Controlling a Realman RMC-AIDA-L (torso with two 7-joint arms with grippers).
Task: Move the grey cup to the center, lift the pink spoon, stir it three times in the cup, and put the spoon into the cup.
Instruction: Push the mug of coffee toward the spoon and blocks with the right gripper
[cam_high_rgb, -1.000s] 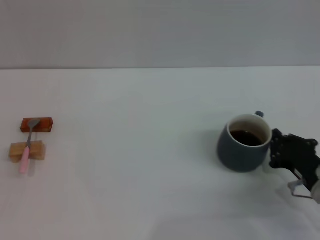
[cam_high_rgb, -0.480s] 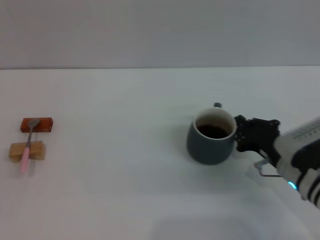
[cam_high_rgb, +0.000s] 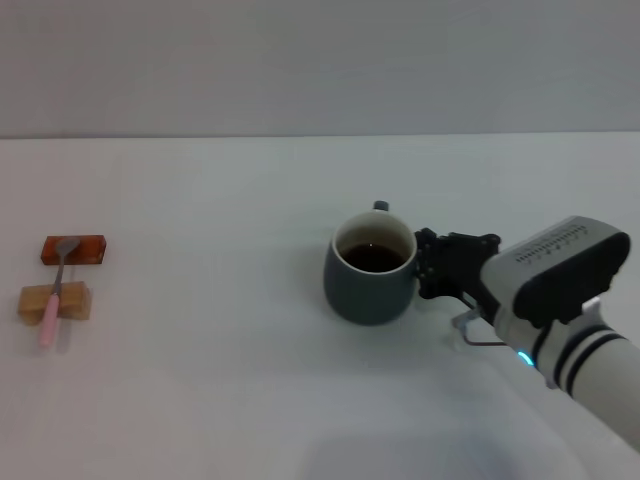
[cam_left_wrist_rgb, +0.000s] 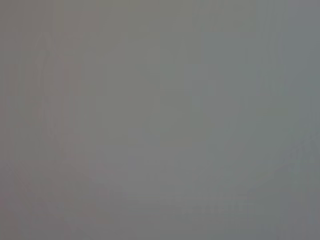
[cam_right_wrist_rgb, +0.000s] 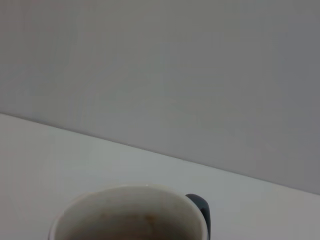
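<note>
My left wrist view: blank grey, nothing readable. Right wrist view cuts off the grey cup (cam_right_wrist_rgb: 131, 212) below its rim. Right gripper (cam_high_rgb: 428, 266) fingertips against cup's right side.

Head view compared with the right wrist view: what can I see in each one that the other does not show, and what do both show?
Only the head view shows the pink spoon resting across two small blocks at the table's left, the dark liquid in the grey cup, and the right gripper against the cup's right side. Only the right wrist view shows the cup's rim up close, filling the lower edge. Both show the cup, its handle, the white table and the grey wall.
</note>
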